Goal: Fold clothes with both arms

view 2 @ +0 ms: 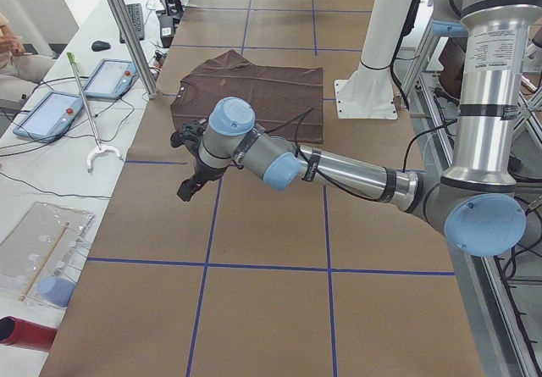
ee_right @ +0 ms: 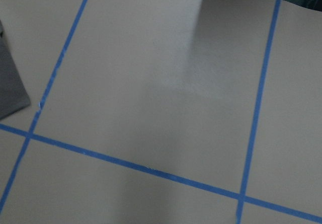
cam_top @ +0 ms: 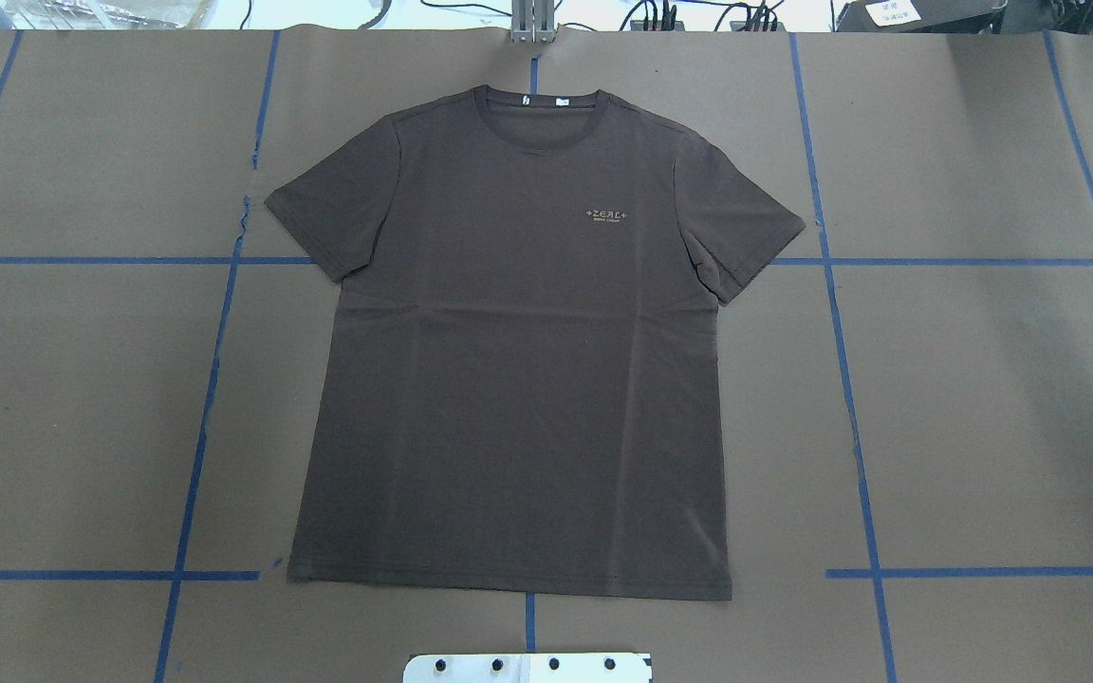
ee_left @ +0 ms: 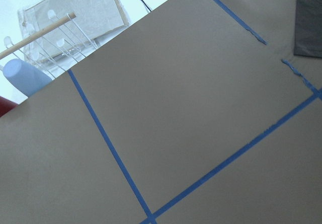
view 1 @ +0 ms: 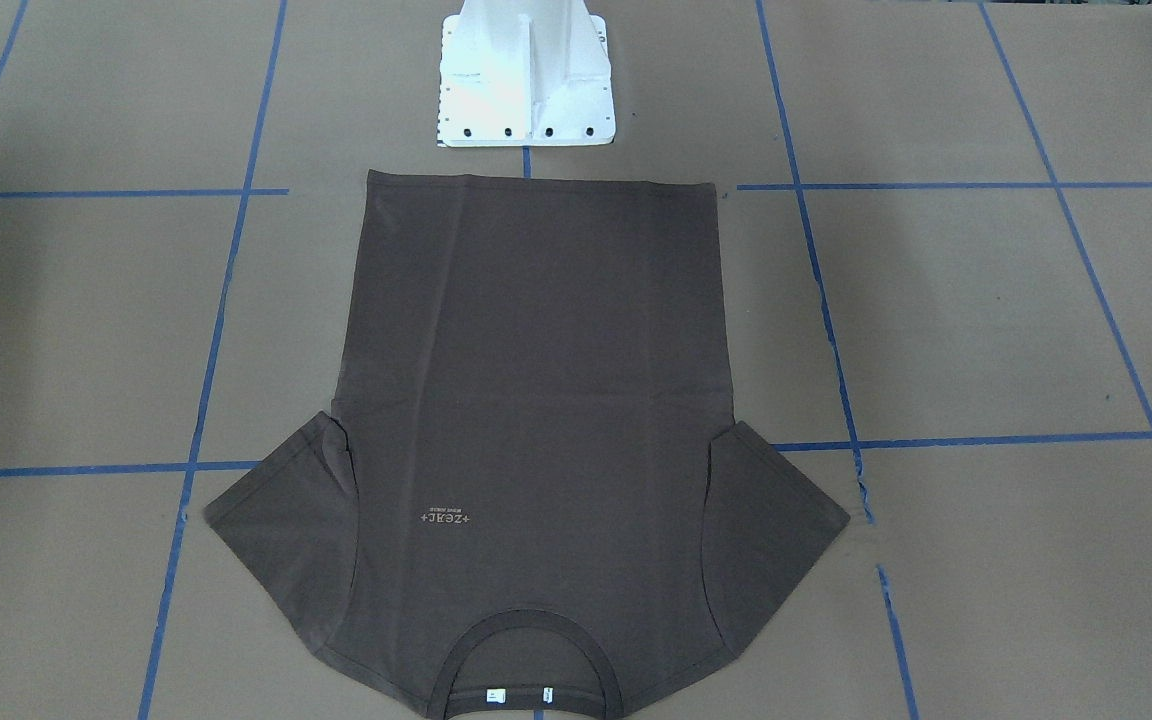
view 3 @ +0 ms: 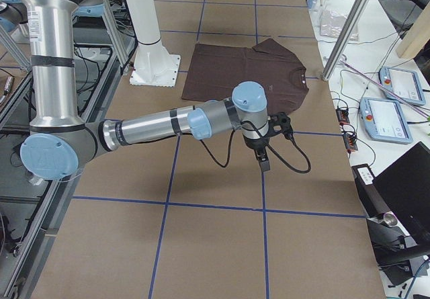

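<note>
Nothing is folded yet: the dark brown short-sleeved T-shirt [cam_top: 509, 360] is laid flat, front up, on the brown-paper-covered table [cam_top: 983, 427], with its hem towards the white pedestal base [view 1: 526, 80] and its collar away. Every fold is left to be made. No arm is shown in the overhead and front-facing views. Only from the table ends are the silver-grey left arm [view 2: 356, 174] and right arm [view 3: 148, 127] caught, stretched well above bare paper beside the shirt. Nothing is seen in the black left gripper [view 2: 185, 192] or right gripper [view 3: 263, 164], and how far either is parted cannot be told. A sliver of shirt is glimpsed by each wrist camera.
</note>
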